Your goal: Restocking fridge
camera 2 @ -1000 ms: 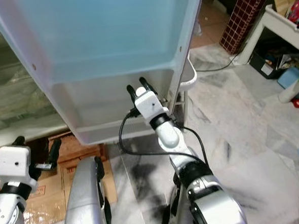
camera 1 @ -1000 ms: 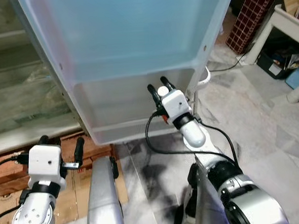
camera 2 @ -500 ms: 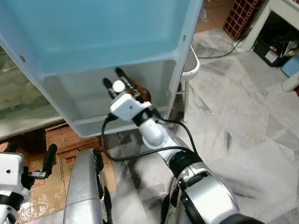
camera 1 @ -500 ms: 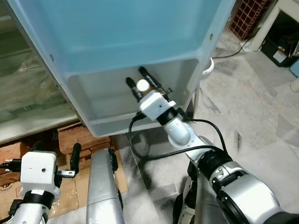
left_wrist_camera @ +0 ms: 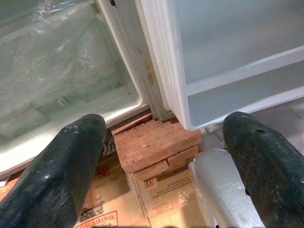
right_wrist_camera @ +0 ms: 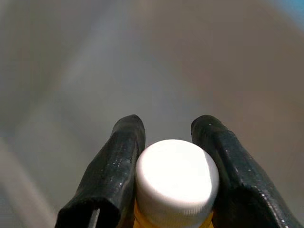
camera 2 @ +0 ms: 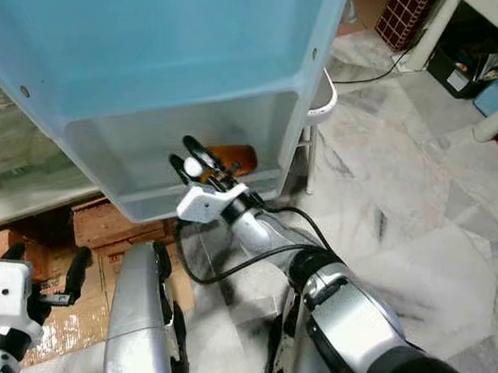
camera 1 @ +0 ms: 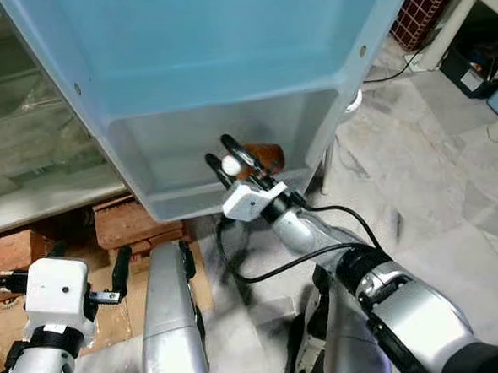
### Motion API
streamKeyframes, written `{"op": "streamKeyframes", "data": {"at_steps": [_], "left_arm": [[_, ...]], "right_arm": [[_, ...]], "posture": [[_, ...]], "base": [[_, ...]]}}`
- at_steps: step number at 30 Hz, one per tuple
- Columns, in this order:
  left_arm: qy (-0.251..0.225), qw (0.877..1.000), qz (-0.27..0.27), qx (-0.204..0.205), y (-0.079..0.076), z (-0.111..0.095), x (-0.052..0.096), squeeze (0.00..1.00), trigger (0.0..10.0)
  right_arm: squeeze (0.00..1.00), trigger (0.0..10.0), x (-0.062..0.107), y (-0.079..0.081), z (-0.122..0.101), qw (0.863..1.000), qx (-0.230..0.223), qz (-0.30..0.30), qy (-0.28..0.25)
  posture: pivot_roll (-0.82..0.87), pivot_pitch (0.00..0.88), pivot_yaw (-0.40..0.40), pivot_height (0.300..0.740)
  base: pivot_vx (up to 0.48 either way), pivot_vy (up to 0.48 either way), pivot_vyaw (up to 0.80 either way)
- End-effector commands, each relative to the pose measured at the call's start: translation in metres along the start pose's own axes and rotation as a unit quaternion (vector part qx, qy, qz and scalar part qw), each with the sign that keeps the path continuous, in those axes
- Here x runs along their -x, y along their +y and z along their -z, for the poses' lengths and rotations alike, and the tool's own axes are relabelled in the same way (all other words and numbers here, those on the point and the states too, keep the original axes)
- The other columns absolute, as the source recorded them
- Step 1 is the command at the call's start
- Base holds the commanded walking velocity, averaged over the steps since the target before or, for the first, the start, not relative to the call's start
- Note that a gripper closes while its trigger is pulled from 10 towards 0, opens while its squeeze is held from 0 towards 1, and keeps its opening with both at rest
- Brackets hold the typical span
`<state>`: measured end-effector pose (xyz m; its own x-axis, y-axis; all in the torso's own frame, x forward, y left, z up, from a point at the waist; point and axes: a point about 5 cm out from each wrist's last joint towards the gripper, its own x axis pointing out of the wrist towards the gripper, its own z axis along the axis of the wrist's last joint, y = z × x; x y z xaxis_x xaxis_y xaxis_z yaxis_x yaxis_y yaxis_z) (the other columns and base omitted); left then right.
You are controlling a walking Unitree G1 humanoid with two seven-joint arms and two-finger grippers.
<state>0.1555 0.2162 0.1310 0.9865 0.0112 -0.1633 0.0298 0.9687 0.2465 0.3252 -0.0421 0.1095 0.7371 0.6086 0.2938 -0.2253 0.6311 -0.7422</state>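
Note:
My right gripper (camera 1: pixel 219 152) is shut on the neck of a bottle with a white cap (camera 1: pixel 231 165). The bottle's orange-brown body (camera 1: pixel 267 157) leans to the right inside the lower shelf (camera 1: pixel 174 199) of the open pale-blue fridge door (camera 1: pixel 206 45). In the right wrist view the white cap (right_wrist_camera: pixel 176 183) sits tight between the two black fingers (right_wrist_camera: pixel 111 175). My left gripper (camera 1: pixel 84 257) hangs low at the left, open and holding nothing, above bricks (left_wrist_camera: pixel 154 145) and cardboard.
The fridge's inner compartment (camera 1: pixel 26 141) with clear drawers stands at the left. Bricks (camera 1: pixel 137 220) and flattened cardboard (left_wrist_camera: pixel 166 194) lie under the door. A marble floor (camera 1: pixel 434 175) spreads to the right, with a white table leg and clutter at the far right.
My right gripper has swung the bottle down and tipped it, so its orange-brown body now shows inside the door shelf. The camera has tilted slightly. The left arm stays low.

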Motion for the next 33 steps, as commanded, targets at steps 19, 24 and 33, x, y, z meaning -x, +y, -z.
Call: {"op": "streamKeyframes", "data": {"at_steps": [19,24,33], "left_arm": [[0.023,1.000,0.011,0.009,-0.004,0.006,-0.008,0.00,10.0],[0.025,1.000,0.009,0.010,-0.005,0.007,-0.013,0.00,10.0],[0.020,1.000,0.004,0.013,-0.006,0.009,-0.023,0.00,10.0]], "right_arm": [[0.00,10.0,0.037,-0.072,0.077,0.948,-0.020,0.155,0.279],[1.00,10.0,0.040,-0.083,0.080,0.944,-0.026,0.170,0.281],[1.00,10.0,0.036,-0.101,0.076,0.949,0.006,0.195,0.249]], "posture": [[0.35,0.273,-0.045,0.517],[0.34,0.266,-0.047,0.517],[0.31,0.237,-0.054,0.517]], "base": [[0.000,0.000,0.00],[0.000,0.000,0.00],[0.000,0.000,0.00]]}}
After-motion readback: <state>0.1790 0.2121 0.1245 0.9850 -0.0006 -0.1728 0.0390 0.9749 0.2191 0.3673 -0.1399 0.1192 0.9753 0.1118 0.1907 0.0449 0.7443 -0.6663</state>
